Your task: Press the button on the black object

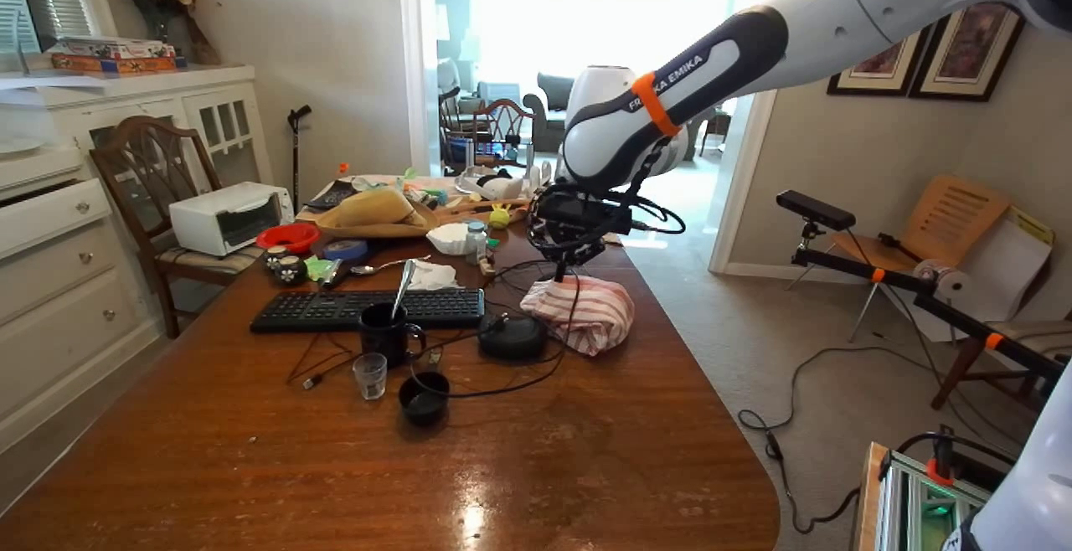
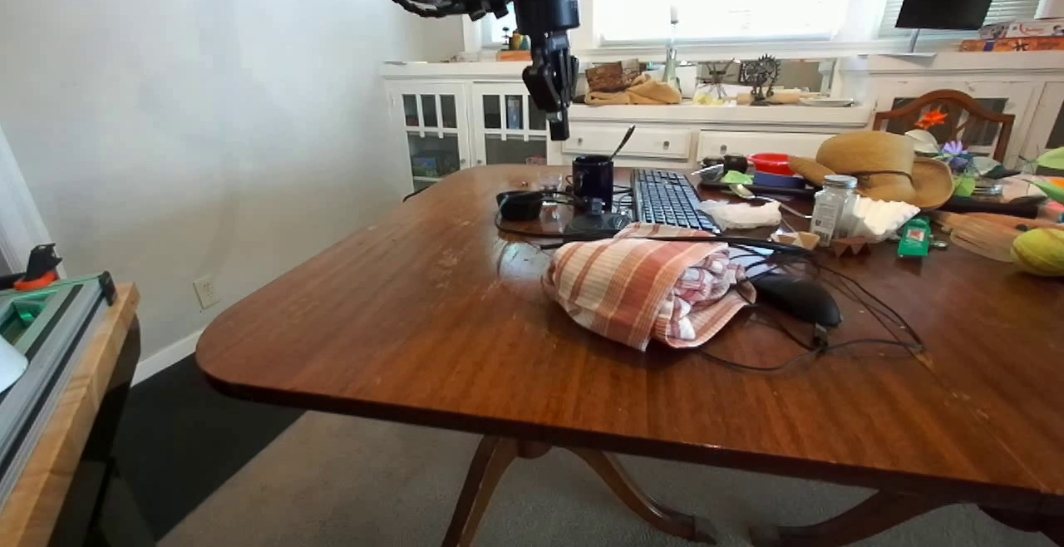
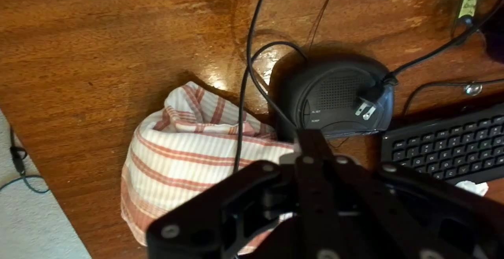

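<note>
The black object (image 3: 334,93) is a squat device with a speaker grille and small button labels at its front left edge in the wrist view. A cable's plug (image 3: 366,107) lies across its top. It sits on the table beside the striped cloth in an exterior view (image 1: 512,338) and is partly hidden behind the cloth in an exterior view (image 2: 597,224). My gripper (image 3: 311,135) is shut and empty, pointing down. Its fingertips overlap the device's near edge in the wrist view. The gripper hangs well above the table in an exterior view (image 2: 559,127) and is above the cloth in an exterior view (image 1: 559,270).
A striped cloth (image 3: 185,152) bunches against the device. A keyboard (image 1: 360,310), a black mug (image 1: 385,337) with a spoon, a glass (image 1: 369,377) and a small black cup (image 1: 424,400) stand nearby. Loose cables loop around the device. A mouse (image 2: 796,299) lies by the cloth.
</note>
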